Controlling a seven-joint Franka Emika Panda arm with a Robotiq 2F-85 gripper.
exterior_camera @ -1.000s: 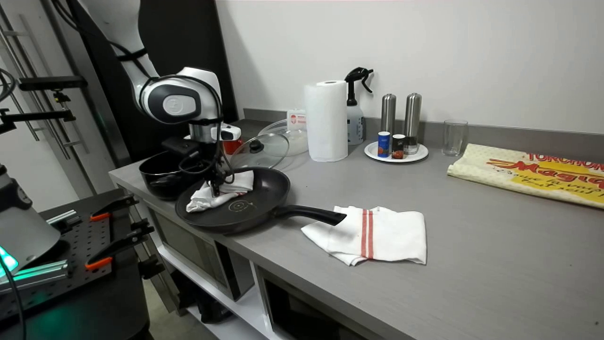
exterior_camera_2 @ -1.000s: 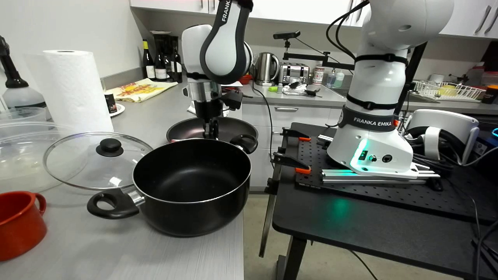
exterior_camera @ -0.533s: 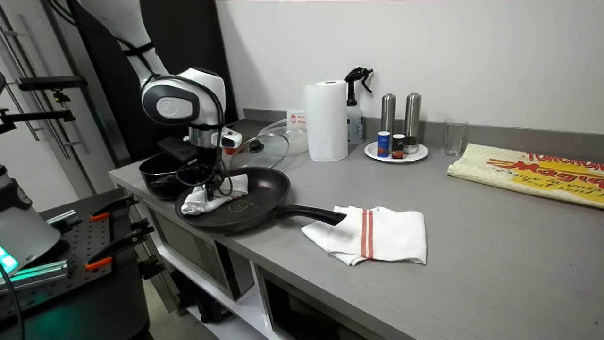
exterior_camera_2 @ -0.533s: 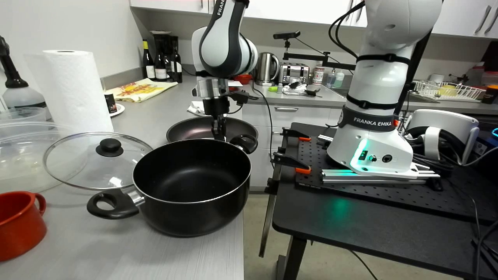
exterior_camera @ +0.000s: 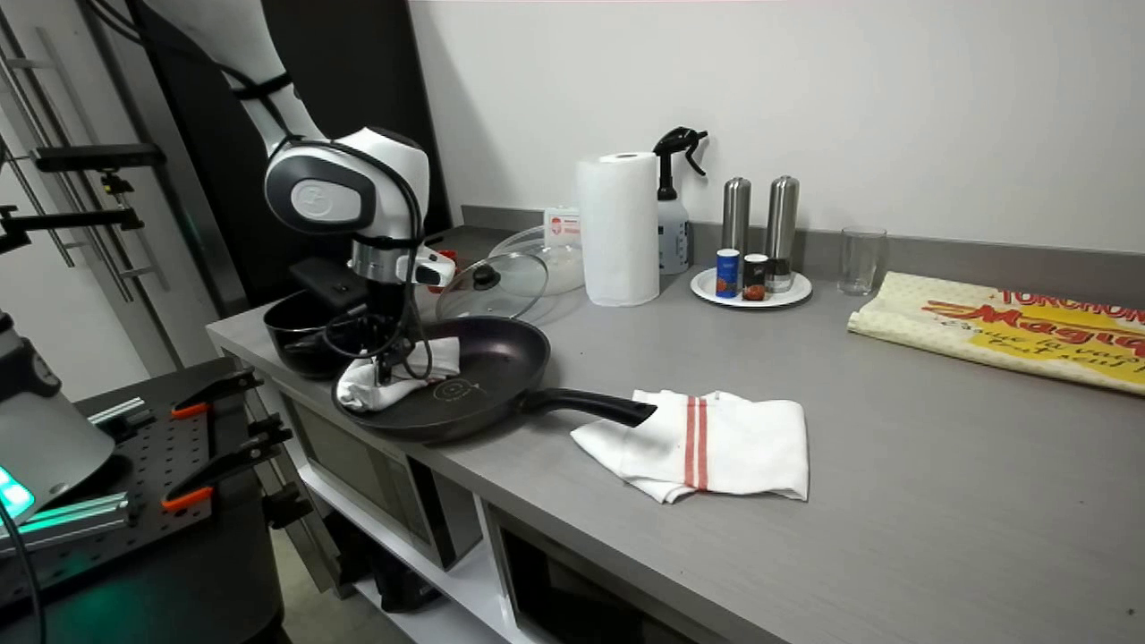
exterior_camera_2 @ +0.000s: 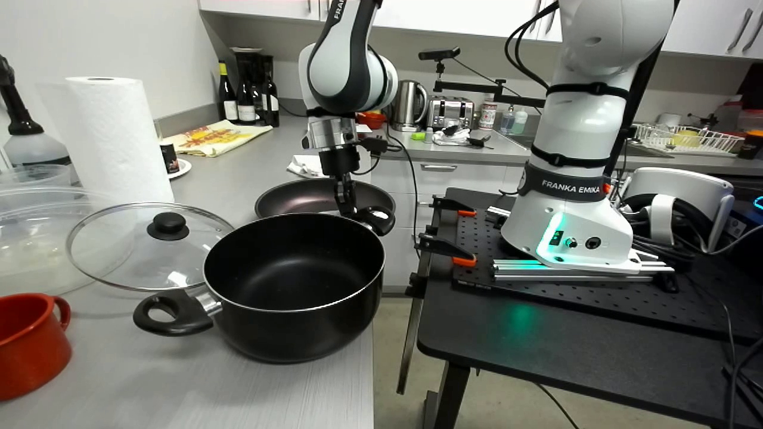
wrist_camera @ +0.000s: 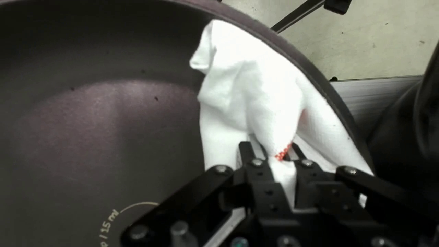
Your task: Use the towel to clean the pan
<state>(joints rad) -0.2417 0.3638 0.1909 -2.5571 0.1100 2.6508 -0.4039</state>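
Note:
A black frying pan (exterior_camera: 505, 371) sits on the counter, its handle pointing right in an exterior view; it also shows behind the pot (exterior_camera_2: 292, 196). A white towel with red stitching lies bunched inside it (exterior_camera: 436, 360), against the rim in the wrist view (wrist_camera: 240, 79). My gripper (wrist_camera: 271, 151) is shut on a fold of this towel, with the cloth between the fingers. In the exterior views the gripper is low over the pan's side near the pot (exterior_camera: 385, 368) (exterior_camera_2: 344, 199). A second folded white towel with red stripes (exterior_camera: 742, 447) lies on the counter near the handle.
A deep black pot (exterior_camera_2: 298, 328) stands right beside the pan, its handle (exterior_camera_2: 377, 220) close to the gripper. A glass lid (exterior_camera_2: 119, 256), a red mug (exterior_camera_2: 30, 345) and a paper towel roll (exterior_camera: 620, 228) stand nearby. The counter's front edge runs close to the pan.
My gripper has moved with the towel across the pan, leftward in one exterior view and rightward in another, toward the rim by the counter's front edge. The pan has not visibly moved.

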